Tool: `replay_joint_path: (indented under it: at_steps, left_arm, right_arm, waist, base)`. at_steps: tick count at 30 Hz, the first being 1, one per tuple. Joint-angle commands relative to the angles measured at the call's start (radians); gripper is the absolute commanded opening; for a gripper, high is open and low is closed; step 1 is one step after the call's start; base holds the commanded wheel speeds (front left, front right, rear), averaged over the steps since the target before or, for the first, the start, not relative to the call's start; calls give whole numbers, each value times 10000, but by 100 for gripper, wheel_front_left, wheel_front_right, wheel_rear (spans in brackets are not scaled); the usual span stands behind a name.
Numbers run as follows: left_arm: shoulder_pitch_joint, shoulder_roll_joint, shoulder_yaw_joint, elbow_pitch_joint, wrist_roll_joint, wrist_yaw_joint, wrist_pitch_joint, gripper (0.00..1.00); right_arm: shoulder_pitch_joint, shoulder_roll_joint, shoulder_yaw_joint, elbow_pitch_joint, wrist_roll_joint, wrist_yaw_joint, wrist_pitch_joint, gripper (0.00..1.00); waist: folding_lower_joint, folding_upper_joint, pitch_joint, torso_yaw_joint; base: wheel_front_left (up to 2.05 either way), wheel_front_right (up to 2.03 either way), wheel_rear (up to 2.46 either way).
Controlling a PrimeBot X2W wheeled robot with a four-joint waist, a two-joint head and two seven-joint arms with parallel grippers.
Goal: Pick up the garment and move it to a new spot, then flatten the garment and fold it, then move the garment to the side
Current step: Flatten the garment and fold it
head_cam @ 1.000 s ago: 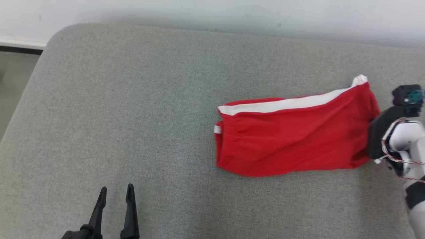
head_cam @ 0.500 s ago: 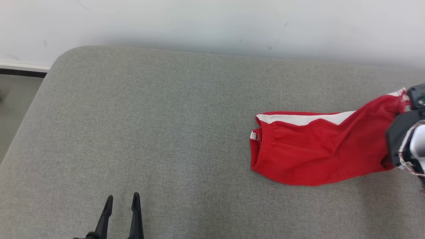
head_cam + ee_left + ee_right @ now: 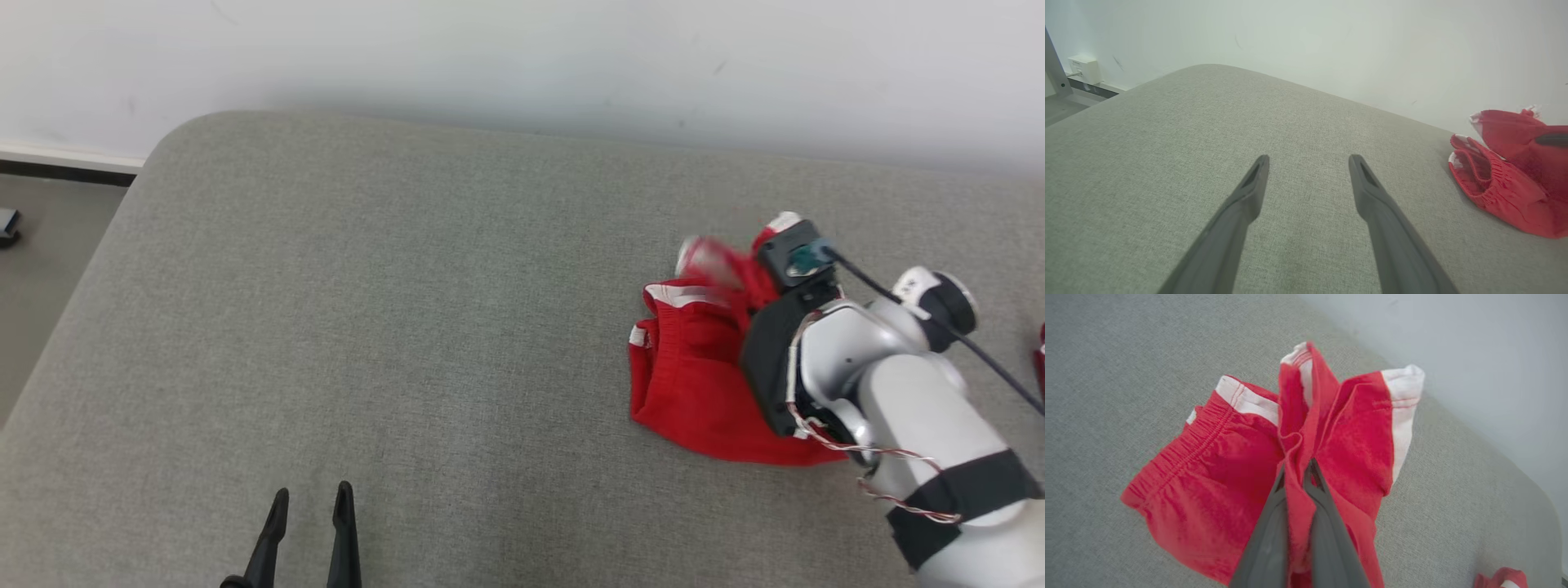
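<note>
The garment [image 3: 694, 384] is a pair of red shorts with white side stripes, lying bunched at the right of a grey cushion [image 3: 408, 327]. Its elastic waistband faces left. In the right wrist view my right gripper [image 3: 1296, 467] is shut on a pinch of the garment's [image 3: 1208, 465] red leg fabric, lifted above the waistband half. The right arm [image 3: 898, 392] covers the garment's right part in the head view. My left gripper [image 3: 312, 500] stands open over bare cushion at the lower left, far from the garment [image 3: 1494, 188]. Nothing sits between its fingers [image 3: 1251, 192].
A white wall [image 3: 522, 57] runs along the cushion's far edge. The cushion's rounded left corner drops to the floor [image 3: 49, 245]. Another scrap of red cloth [image 3: 1498, 577] lies at the far right.
The head camera has shifted. My right gripper has carried the garment's leg end leftward and up over the waistband half, so the flat shorts now bunch up. The left gripper stays put.
</note>
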Motion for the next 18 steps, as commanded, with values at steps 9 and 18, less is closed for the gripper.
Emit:
replay_joint_path:
  at_steps: [9,18]
  left_arm:
    - [-103,-13,-118,65,-173,35,-28,100]
    - [-214,-12,-83,-2,-226,113,-28,100]
  right_arm:
    - [-657,983,846,1701,542,-27,-538,0]
    - [-915,1776,885,2481,1609,-27,-1354,100]
  waist:
    - [0,0,227,444]
    - [0,0,355,418]
  base:
    - [0,0,0]
    - [0,0,0]
